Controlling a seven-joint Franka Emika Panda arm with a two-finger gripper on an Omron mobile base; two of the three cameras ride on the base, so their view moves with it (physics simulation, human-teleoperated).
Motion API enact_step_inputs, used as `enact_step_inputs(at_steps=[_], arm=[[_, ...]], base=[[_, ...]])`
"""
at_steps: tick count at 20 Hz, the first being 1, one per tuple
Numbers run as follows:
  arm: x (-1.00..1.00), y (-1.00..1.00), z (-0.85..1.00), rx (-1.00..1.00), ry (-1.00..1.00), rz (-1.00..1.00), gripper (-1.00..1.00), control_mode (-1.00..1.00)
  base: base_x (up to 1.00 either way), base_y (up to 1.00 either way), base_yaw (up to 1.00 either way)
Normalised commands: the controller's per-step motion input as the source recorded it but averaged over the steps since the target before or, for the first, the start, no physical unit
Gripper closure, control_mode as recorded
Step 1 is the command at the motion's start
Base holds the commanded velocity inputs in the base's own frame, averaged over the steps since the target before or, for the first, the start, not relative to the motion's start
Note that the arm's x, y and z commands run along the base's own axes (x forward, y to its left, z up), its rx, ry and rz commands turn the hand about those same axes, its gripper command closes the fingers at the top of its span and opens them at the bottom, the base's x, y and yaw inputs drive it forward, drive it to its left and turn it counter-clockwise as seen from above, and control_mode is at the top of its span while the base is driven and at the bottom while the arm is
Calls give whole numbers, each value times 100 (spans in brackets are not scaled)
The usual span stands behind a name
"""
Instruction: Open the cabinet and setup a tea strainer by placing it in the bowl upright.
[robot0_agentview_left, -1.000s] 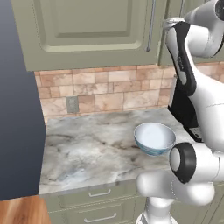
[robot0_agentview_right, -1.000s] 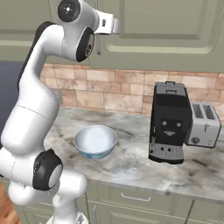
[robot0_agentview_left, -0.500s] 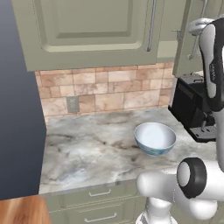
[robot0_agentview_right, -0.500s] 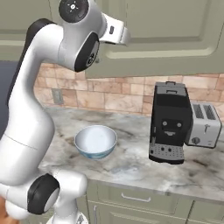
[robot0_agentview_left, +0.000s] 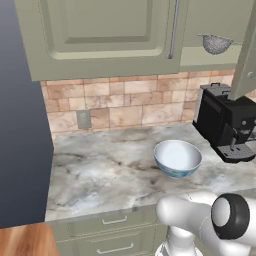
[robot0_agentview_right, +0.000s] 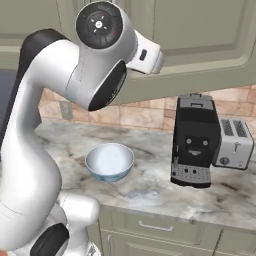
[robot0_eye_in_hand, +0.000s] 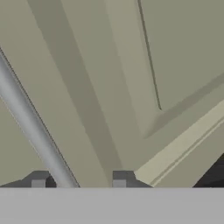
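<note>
In the left base view the cabinet (robot0_agentview_left: 105, 35) hangs over the marble surface (robot0_agentview_left: 100, 175); its right-hand door stands swung open, edge-on at the right of the picture, and inside on the shelf sits the tea strainer (robot0_agentview_left: 216, 44), rounded mesh cup downward and rim up, so it looks already upright, with what seems a short handle or lug running sideways along the shelf front. The bowl (robot0_agentview_left: 177, 157) rests on the surface well below and a little to the left of the strainer, mouth up, just beside the black coffee machine (robot0_agentview_left: 227, 122). In the right base view the arm rises high toward the cabinet (robot0_agentview_right: 190, 30), the bowl (robot0_agentview_right: 109, 161) sits between the robot and the coffee machine (robot0_agentview_right: 196, 140), with a toaster (robot0_agentview_right: 234, 142) just beyond it. In the hand view the claw (robot0_eye_in_hand: 78, 181) sits right at the silver bar handle (robot0_eye_in_hand: 30, 124), its two tips parted with the bar running between them, apparently not clamped; the bar's long axis runs slantwise up and away from the tips. I judge the strainer lies beyond the door's inner side, so the claw must come off the handle and reach into the shelf, then go down to the bowl
</note>
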Motion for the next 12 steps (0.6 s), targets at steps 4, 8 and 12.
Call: enact_step_inputs(at_steps=[4,8,12], arm=[[-100,-95,0,11,0,0,100,-100],[-95,-18,0,0,0,-9,100,-100],[-89,-4,0,0,0,-13,-100,-100]], base=[[0,0,0],[0,0,0],[0,0,0]])
